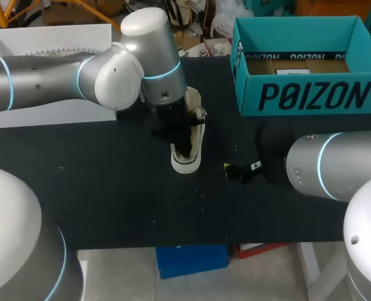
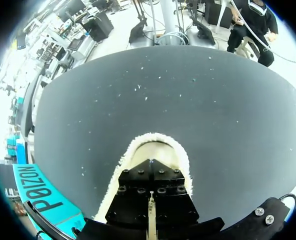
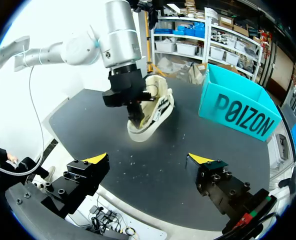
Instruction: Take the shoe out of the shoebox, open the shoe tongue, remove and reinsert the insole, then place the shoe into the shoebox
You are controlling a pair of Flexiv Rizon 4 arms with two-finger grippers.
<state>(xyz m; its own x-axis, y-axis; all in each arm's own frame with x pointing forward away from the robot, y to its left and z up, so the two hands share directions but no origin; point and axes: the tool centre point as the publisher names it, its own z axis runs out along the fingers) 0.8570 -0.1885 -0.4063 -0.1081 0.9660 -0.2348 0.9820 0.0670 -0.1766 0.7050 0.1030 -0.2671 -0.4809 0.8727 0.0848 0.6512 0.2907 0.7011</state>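
Black counter (image 1: 110,194) carries a white shoe (image 1: 187,165); the left claw (image 1: 183,144) is sunk inside it, its grip hidden from me. The right claw (image 3: 149,160) gapes wide, empty, shoe and teal shoebox (image 1: 311,95) ahead.

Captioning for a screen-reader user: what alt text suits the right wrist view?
My left gripper is down inside a cream low-top sneaker on the black table; a teal cardboard shoebox stands apart beside it, my right gripper hangs open.
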